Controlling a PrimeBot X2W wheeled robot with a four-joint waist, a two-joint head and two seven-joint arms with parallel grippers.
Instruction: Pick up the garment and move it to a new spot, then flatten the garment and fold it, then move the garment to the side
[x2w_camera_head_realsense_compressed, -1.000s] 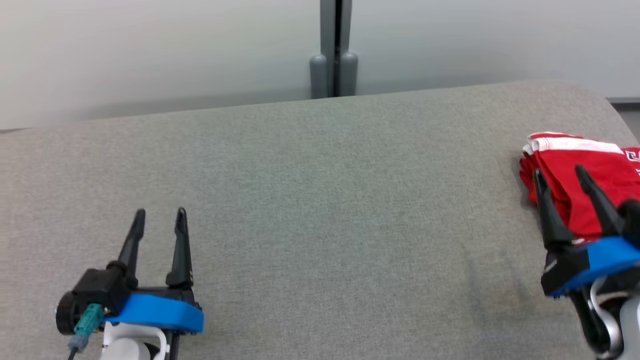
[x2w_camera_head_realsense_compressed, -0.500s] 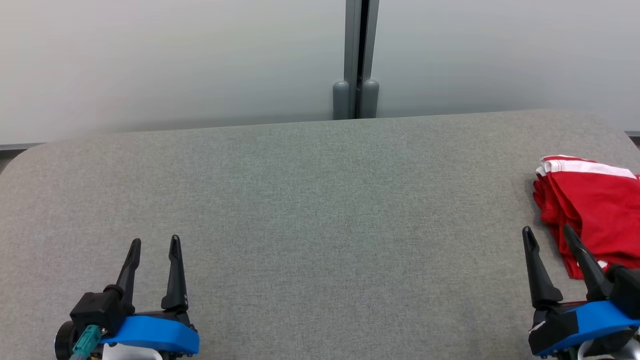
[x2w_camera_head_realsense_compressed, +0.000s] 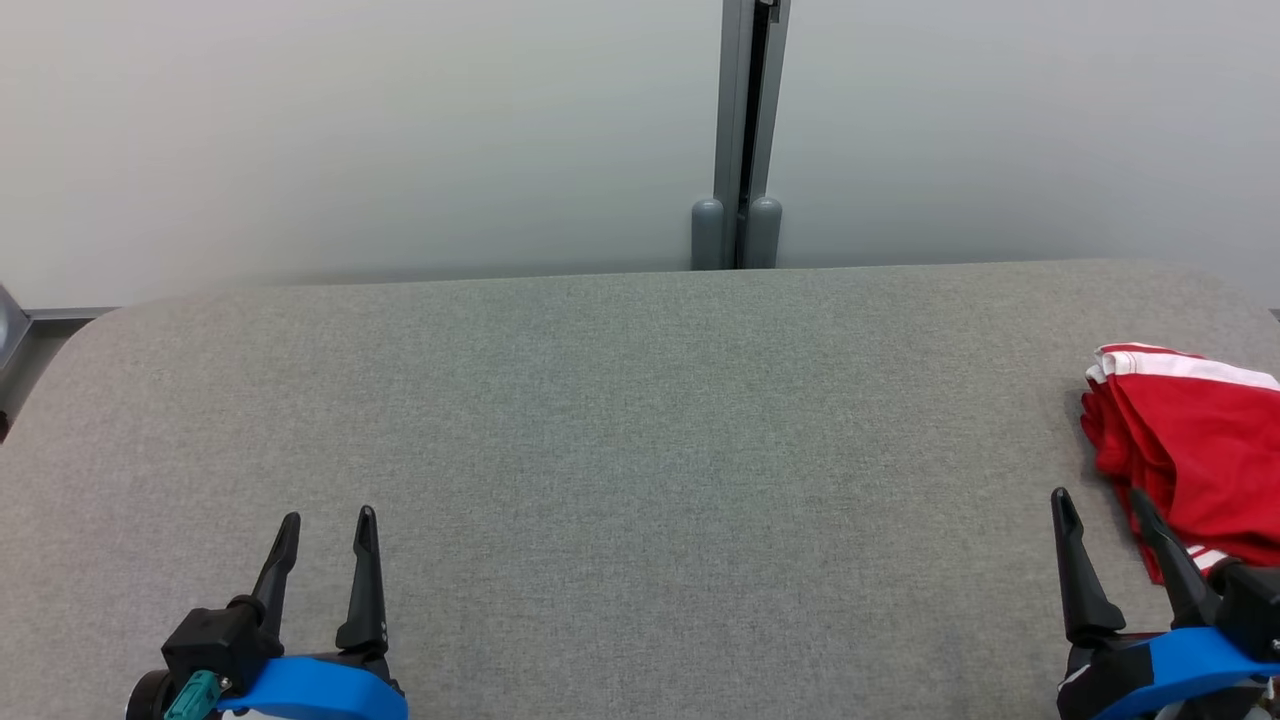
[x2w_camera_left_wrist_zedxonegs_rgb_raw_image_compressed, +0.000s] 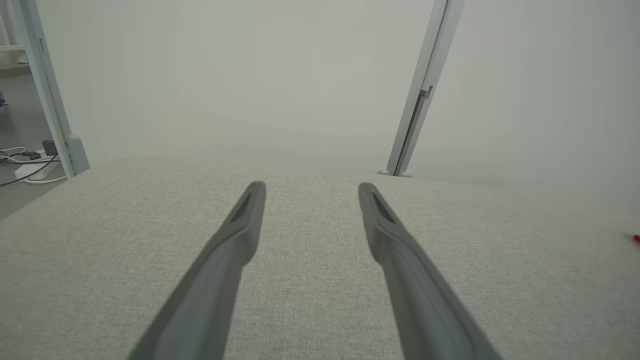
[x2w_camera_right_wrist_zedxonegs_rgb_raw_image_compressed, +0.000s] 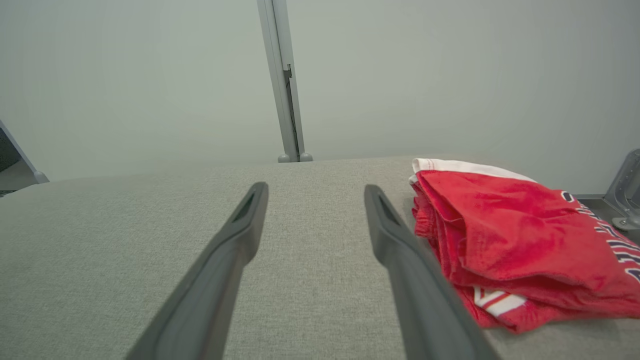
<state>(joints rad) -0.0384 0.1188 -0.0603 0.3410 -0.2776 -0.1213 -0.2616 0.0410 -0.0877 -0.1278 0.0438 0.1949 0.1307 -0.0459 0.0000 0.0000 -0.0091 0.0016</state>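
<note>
Garment (x2w_camera_head_realsense_compressed: 1195, 450) lies folded at the frame's right edge on the grey surface (x2w_camera_head_realsense_compressed: 640, 430), just beside the right gripper (x2w_camera_head_realsense_compressed: 1100, 497); it and the left gripper (x2w_camera_head_realsense_compressed: 328, 515) gape empty. Best to pull back straight, clear of the cloth.

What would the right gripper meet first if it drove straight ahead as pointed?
Probably nothing soon: right gripper points over bare grey surface; the red garment lies just right of that line.
</note>
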